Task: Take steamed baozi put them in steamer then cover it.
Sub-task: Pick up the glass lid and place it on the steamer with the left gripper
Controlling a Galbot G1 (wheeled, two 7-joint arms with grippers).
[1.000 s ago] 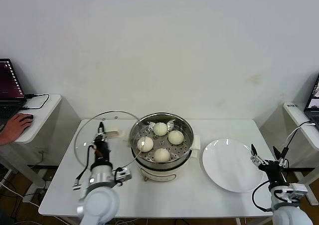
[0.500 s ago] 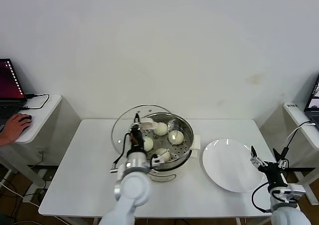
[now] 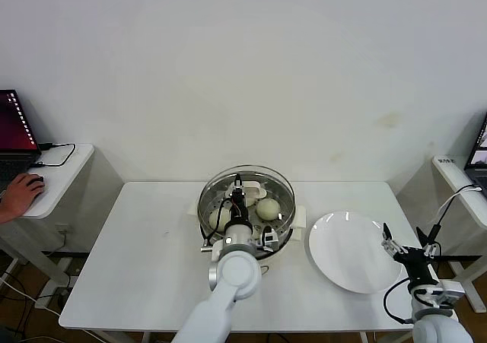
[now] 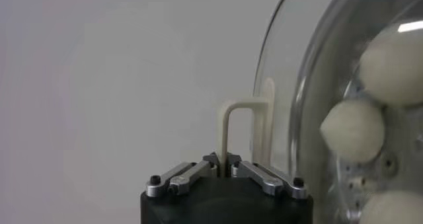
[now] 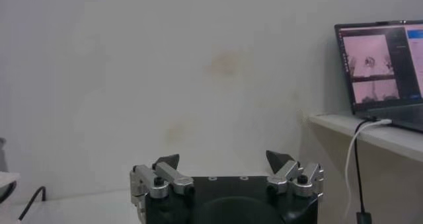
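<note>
Carried across from the tabletop's (image 3: pixel 137 244) left side over the last second, the glass lid (image 3: pixel 247 185) now sits centred above the steamer (image 3: pixel 245 236), and the left end effector (image 3: pixel 239 198) is clamped narrow on the lid's white handle (image 4: pixel 239 123). Whether the lid rim is fully seated or just above the pot's rim cannot be told. All the steamed baozi (image 3: pixel 267 208) lie inside on the perforated tray, visible through the glass. The right end effector (image 3: pixel 401 246) waits with its fingers spread wide, holding nothing, just beside the empty white plate (image 3: pixel 350 252).

Risk from here, as I judge it: if the lid is off-centre when released, it could settle tilted or slide off the rim. Pulling away sideways before fully opening could drag the lid askew.
</note>
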